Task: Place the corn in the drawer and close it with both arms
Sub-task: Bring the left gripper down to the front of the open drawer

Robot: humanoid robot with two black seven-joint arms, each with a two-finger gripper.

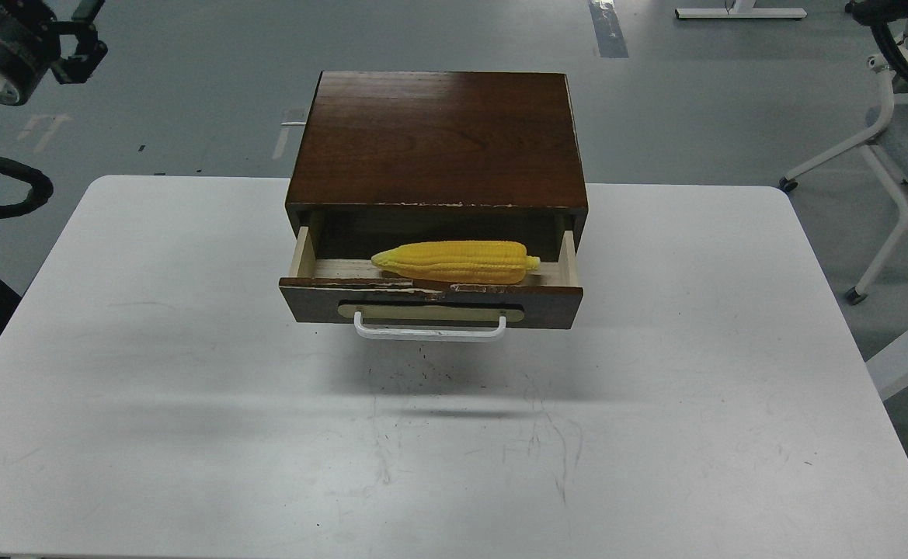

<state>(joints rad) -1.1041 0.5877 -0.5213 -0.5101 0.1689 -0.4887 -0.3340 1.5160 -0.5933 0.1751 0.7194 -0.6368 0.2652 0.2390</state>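
Near edge: white table (189, 435), scuffed, bare in front of the box. Drawer (430, 299) sits pulled out toward me, chipped dark front, white bar handle (430, 332) on a beige plate. Corn (455, 262) already lies inside on the pale wood floor, lengthwise across the drawer, tip pointing left, just behind the front panel. Bright yellow, kernel rows clear, tapered, toy-like; it takes up roughly the middle of the opening and seems to sit below the box's top edge, so shouldn't jam.

So my read: placing is done, step in hand = close.

How to do it well: bring both arms to the drawer front, contact either side of the handle, push straight back, even force L/R so it doesn't rack in the slides. Box (438, 140) is light-looking — may slide on the table, so go slow or brace it w/ one arm.

Far: left gripper (81, 50) up at top-left, well away from the drawer, holding nothing, but seen small and dark — can't tell finger gap. Right arm (888, 15) only a sliver at top-right, gripper not visible.
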